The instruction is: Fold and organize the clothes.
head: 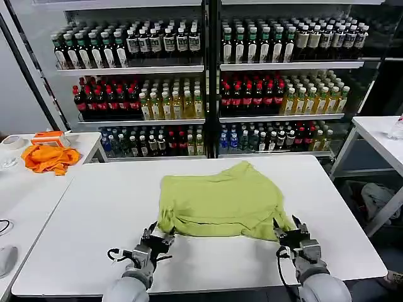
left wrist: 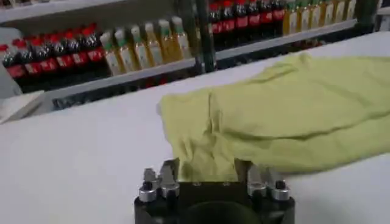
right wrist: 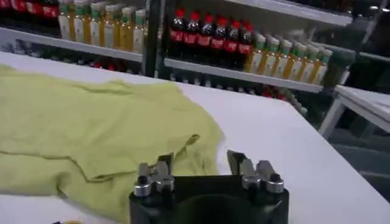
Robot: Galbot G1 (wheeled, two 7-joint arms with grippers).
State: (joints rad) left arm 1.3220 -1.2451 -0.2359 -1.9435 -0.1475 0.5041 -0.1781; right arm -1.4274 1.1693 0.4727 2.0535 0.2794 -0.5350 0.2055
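Both tools' [head: 158, 238] [head: 288, 228] fingertips stay in plain view by the T-shirt [head: 217, 200] hem.

Bright, even light falls from overhead across the white table [head: 82, 207], with no glare on its matte top. The lime T-shirt [head: 217, 200] casts only a thin, soft shadow along the hem nearest the jaws. Both wrist views are soft: the bottle shelves [left wrist: 122, 49] far beyond the jaws blur out of focus. In the head view, shelf lines bow slightly near the edges.
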